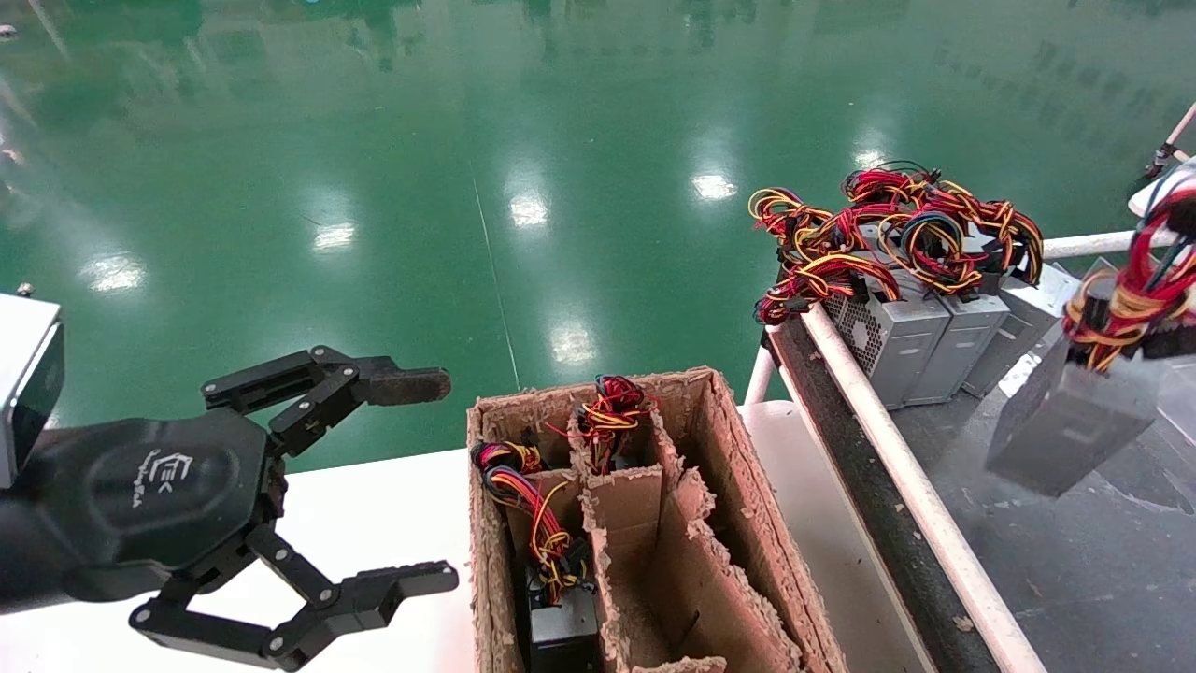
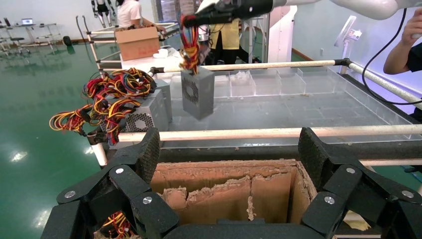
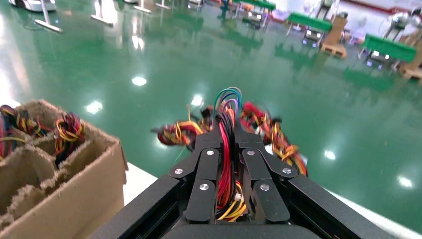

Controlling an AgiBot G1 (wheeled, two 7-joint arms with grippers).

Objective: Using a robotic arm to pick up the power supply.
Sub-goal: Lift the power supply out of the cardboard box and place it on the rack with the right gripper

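The power supply [image 1: 1070, 425], a silver-grey metal box, hangs tilted in the air above the dark conveyor surface [image 1: 1103, 570] at the far right. My right gripper [image 1: 1179, 213] is shut on its bundle of mostly red wires [image 1: 1135, 280]. In the right wrist view the wires [image 3: 226, 167] run between the closed fingers of the right gripper [image 3: 227, 135], and the box itself is hidden below. The left wrist view shows the power supply [image 2: 198, 92] dangling under the right gripper [image 2: 219, 15]. My left gripper [image 1: 434, 479] stands open and empty at the lower left, beside the cardboard box [image 1: 729, 467].
The divided cardboard box [image 2: 224, 189] holds darker units with red-yellow wires [image 1: 542, 523]. A row of grey power supplies [image 1: 897, 327] with tangled wires stands at the conveyor's far end. A white rail [image 1: 897, 449] edges the conveyor. A person's arm [image 2: 403, 50] shows beyond the conveyor.
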